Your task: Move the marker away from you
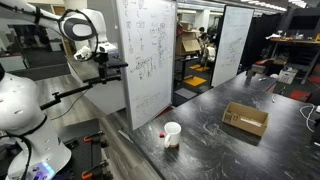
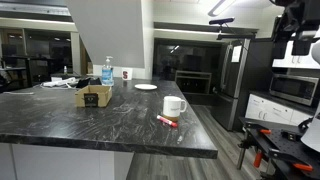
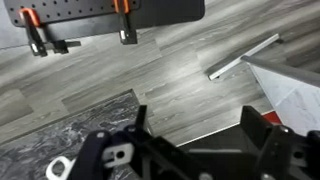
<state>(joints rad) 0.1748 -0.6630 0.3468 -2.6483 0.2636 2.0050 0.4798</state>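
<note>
The marker (image 2: 166, 121), a thin stick with a red tip, lies flat on the dark marble table (image 2: 90, 125) just in front of the white cup (image 2: 174, 106), near the table's end. In an exterior view it shows as a small red spot (image 1: 162, 131) next to the cup (image 1: 172, 132). My gripper (image 1: 103, 52) hangs high in the air, off the table and well apart from the marker. In the wrist view the gripper (image 3: 197, 130) is open and empty, with wood floor between the fingers. The marker is out of the wrist view.
An open cardboard box (image 1: 245, 118) stands on the table; it also shows in the other exterior view (image 2: 94, 96). A blue bottle (image 2: 107, 72) and a white plate (image 2: 146, 87) stand farther back. A whiteboard (image 1: 147, 55) stands beside the arm. A table corner (image 3: 60, 130) shows below.
</note>
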